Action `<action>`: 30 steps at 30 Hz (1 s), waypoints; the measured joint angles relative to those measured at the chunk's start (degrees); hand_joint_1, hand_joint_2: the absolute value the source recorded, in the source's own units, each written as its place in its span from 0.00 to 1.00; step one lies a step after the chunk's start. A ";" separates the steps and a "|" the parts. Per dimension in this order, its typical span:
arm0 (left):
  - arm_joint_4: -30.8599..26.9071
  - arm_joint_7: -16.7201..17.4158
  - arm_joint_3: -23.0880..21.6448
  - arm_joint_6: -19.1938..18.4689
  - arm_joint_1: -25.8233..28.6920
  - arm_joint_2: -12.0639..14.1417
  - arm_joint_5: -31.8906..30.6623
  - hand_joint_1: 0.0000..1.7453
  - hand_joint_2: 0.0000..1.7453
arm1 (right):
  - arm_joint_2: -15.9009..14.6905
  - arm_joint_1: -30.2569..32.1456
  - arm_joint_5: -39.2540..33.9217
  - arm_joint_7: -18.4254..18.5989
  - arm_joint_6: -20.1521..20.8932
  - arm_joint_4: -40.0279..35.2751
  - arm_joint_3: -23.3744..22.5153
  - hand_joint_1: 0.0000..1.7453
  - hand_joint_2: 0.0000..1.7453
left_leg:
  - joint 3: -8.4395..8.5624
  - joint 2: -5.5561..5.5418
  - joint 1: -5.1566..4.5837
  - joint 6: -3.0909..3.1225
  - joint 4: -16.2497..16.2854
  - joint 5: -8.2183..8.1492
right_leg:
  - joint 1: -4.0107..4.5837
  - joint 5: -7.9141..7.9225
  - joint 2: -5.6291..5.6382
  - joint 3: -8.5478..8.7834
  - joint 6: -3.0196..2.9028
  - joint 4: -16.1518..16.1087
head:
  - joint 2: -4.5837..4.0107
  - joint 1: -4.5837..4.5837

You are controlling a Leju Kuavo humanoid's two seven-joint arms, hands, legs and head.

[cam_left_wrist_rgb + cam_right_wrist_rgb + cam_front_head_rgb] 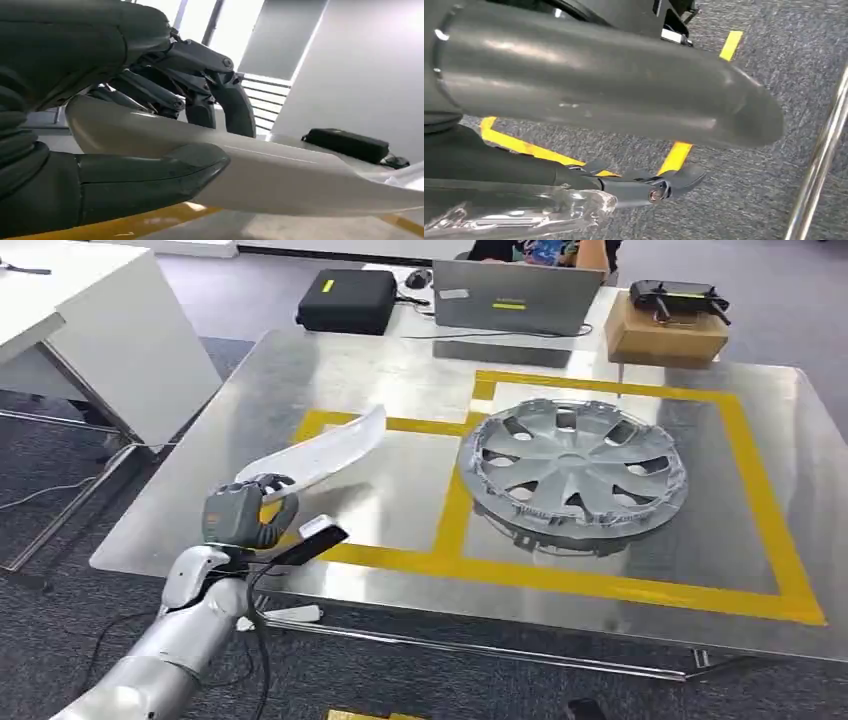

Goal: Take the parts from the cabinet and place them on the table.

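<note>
Left hand [243,512] up front, silver arm reaching in from below, fingers [200,95] and thick thumb clamped on one end of the long curved white plastic trim part [320,455]; the part juts out over the shiny metal surface [400,390], above the yellow tape outline [590,585]. Silver plastic wheel cover [572,465] lies flat inside the taped square. Right hand [599,85] hangs over grey carpet (fingers' state: cannot tell). Grey laptop [518,297] sits at the far edge.

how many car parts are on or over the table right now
2: a silver wheel cover lying flat inside the right yellow-taped box on the table, and a white trim piece that the left hand holds above the left box.
</note>
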 joint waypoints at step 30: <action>10.47 1.84 -6.07 -2.49 -4.08 -0.94 -5.62 0.91 1.00 | 0.02 -0.35 1.33 0.09 0.59 0.31 1.35 0.00 0.00 | 0.21 -0.22 -0.39 0.86 0.08 0.07 | -0.28 -0.01 -0.18 0.73 1.10 -0.50 | 0.00 0.09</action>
